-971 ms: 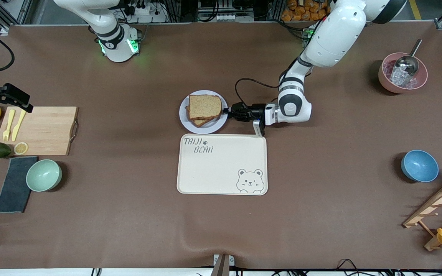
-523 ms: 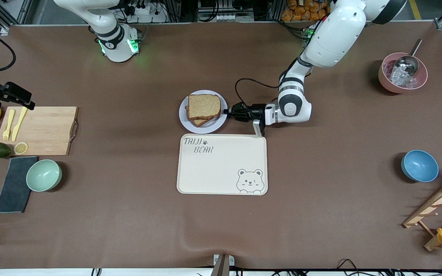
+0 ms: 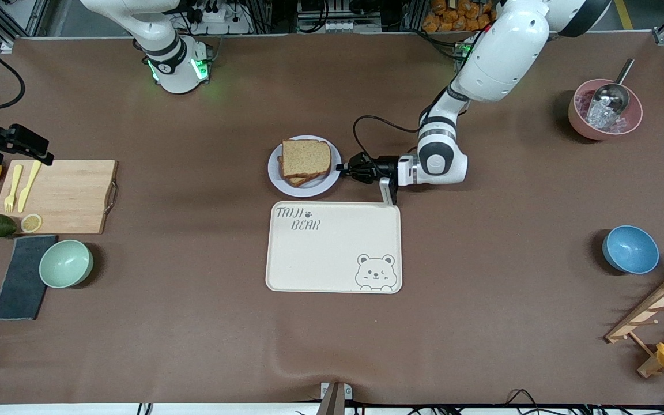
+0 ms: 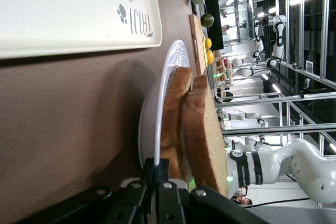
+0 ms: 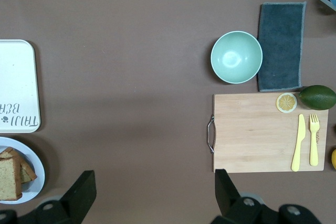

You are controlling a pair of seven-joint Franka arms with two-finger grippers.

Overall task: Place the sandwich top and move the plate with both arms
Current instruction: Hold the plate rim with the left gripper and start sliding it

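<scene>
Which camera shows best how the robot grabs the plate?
The left wrist view: the left gripper pinches the plate rim up close. The front view shows the plate whole; the right wrist view only part of it.

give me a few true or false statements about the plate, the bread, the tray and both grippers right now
1. The sandwich top lies on the plate. True.
2. The left gripper is shut on the plate's rim. True.
3. The plate sits on the tray. False: it is on the table, beside the tray and farther from the front camera.
4. The right gripper holds the green bowl. False: it is open, empty, over bare table.
</scene>
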